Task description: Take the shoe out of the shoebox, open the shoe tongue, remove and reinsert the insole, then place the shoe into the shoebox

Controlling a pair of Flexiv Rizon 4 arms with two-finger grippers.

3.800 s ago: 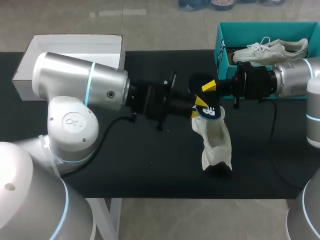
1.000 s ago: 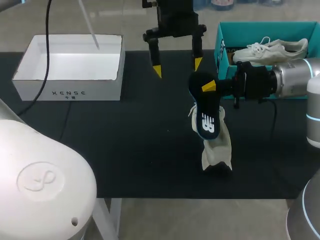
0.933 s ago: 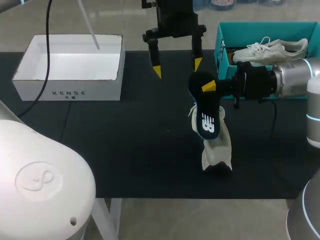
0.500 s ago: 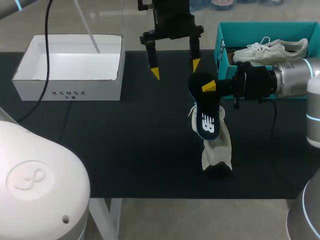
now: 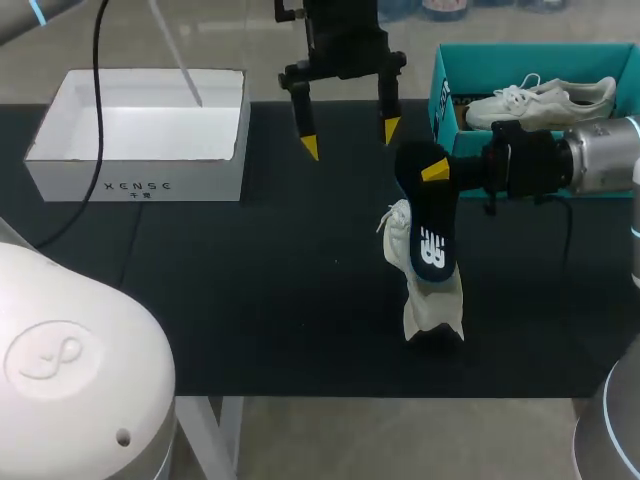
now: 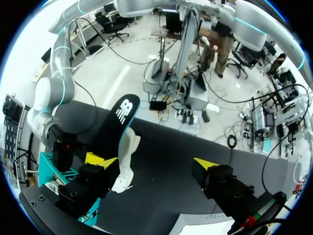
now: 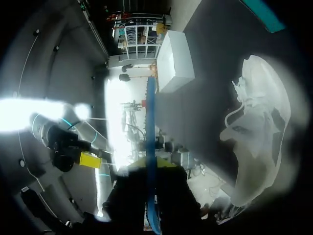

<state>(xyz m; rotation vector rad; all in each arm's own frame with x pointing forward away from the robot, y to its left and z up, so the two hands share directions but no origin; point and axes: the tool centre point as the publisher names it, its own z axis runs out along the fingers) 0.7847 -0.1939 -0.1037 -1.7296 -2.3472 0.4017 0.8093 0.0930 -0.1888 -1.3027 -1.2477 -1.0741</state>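
A white shoe (image 5: 432,305) lies on the black table (image 5: 250,300), heel toward the front edge. My right gripper (image 5: 436,172) is shut on the toe end of the black insole (image 5: 430,235), which hangs above the shoe's opening. Seen from the right wrist, the insole (image 7: 150,142) runs edge-on out of my right gripper (image 7: 150,169), with the shoe (image 7: 259,127) beside it. My left gripper (image 5: 350,140) hangs open and empty above the table's back, behind the shoe. In the left wrist view my left gripper (image 6: 152,162) faces the insole (image 6: 120,122) and shoe (image 6: 126,164).
An empty white box (image 5: 140,135) stands at the back left. At the back right, a teal shoebox (image 5: 445,95) holds a second white shoe (image 5: 540,98), close behind my right arm. The white box (image 7: 176,61) also shows in the right wrist view.
My right gripper has shifted the insole a little to the right, over the shoe. The left arm, down by the shoe a few seconds ago, now stays raised at the back.
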